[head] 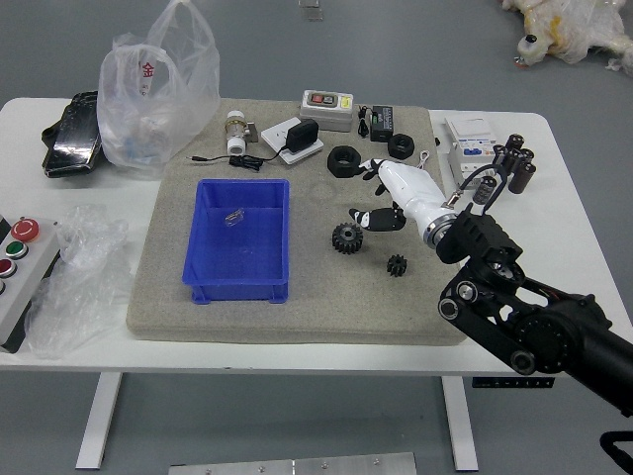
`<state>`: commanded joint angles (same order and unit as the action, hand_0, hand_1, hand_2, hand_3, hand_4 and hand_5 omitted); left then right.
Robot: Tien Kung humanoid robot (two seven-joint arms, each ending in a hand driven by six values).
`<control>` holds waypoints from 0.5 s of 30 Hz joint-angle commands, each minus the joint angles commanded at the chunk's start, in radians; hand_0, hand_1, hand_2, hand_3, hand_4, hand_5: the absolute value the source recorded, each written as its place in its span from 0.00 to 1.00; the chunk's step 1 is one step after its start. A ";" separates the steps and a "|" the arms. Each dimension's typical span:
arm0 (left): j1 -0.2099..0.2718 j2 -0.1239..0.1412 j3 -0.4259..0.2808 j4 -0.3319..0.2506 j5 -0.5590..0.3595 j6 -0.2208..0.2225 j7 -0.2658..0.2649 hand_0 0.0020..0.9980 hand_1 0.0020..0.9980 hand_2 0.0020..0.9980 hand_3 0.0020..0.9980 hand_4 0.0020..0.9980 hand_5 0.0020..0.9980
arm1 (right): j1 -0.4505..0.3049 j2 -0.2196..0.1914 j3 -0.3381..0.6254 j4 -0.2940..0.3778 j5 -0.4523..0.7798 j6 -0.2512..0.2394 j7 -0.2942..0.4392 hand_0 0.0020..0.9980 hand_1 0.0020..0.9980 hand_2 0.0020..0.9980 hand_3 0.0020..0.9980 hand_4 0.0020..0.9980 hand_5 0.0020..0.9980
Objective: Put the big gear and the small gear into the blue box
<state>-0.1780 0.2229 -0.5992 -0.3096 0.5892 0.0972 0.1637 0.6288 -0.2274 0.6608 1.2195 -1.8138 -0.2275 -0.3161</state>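
Observation:
My right hand [368, 196] reaches in from the right, its fingers spread above the mat and holding nothing. The big black gear [347, 237] lies on the mat just below and left of its thumb. Further down and to the right lies the small black gear [397, 265], apart from the hand. The blue box [237, 292] stands left of both gears; a small clear packet with something yellowish lies inside it. The left arm is not in view.
Along the back of the grey mat [297, 330] are black rings [344, 161], a grey device [327, 110], an adapter [302, 136] and a white bottle [236, 133]. Plastic bags [158, 94] and a button panel [22, 259] are at left; a white box [472, 145] stands at right.

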 joint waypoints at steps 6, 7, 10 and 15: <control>0.011 -0.005 -0.013 -0.002 0.001 0.004 0.011 0.65 0.61 0.59 0.68 0.68 0.36 | 0.000 0.007 -0.034 -0.003 0.045 0.005 0.003 0.34 0.58 0.80 0.81 0.81 0.28; 0.014 -0.008 -0.020 -0.003 0.004 0.005 0.016 0.65 0.61 0.59 0.68 0.68 0.36 | -0.004 0.005 -0.036 -0.002 0.052 0.007 0.003 0.34 0.58 0.80 0.81 0.81 0.28; 0.019 -0.015 -0.062 -0.008 0.031 0.012 0.048 0.65 0.61 0.59 0.68 0.68 0.36 | -0.018 -0.004 -0.040 -0.005 0.076 0.018 0.005 0.34 0.58 0.80 0.81 0.81 0.28; 0.026 -0.027 -0.156 -0.024 0.099 0.017 0.144 0.66 0.64 0.62 0.72 0.68 0.36 | -0.040 -0.005 -0.040 -0.036 0.098 0.025 0.003 0.35 0.62 0.82 0.85 0.90 0.37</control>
<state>-0.1516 0.1956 -0.7551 -0.3338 0.6883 0.1147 0.3077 0.5884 -0.2325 0.6211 1.1831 -1.7154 -0.2029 -0.3128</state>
